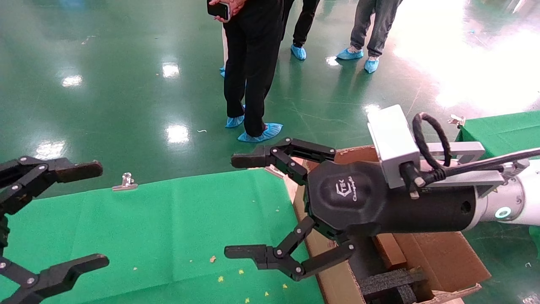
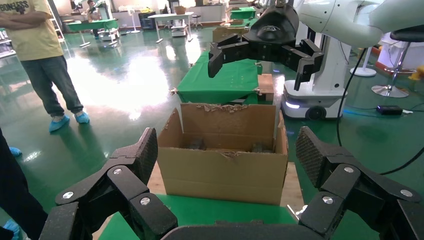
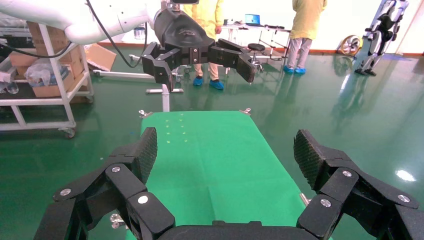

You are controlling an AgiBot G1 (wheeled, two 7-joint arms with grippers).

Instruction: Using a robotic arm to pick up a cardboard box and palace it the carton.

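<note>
My right gripper (image 1: 240, 206), on the white arm with the teal ring (image 1: 503, 212), is open and empty. It hangs over the green table's right edge, beside the large carton (image 1: 443, 253) and higher than it. In the left wrist view it hovers open (image 2: 260, 55) above and behind the carton (image 2: 225, 175), whose flaps are torn and which holds black foam inserts (image 1: 390, 280). A brown cardboard piece (image 1: 389, 251) lies inside beside the foam; I cannot tell whether it is the small box. My left gripper (image 1: 90, 217) is open and empty at the table's left end.
The green cloth table (image 1: 168, 236) carries small yellow crumbs and metal clips (image 1: 125, 182) at its edge. Three people (image 1: 253, 63) stand on the green floor behind it. A second green table (image 1: 502, 126) is at the right. A shelf cart (image 3: 45, 75) stands far off.
</note>
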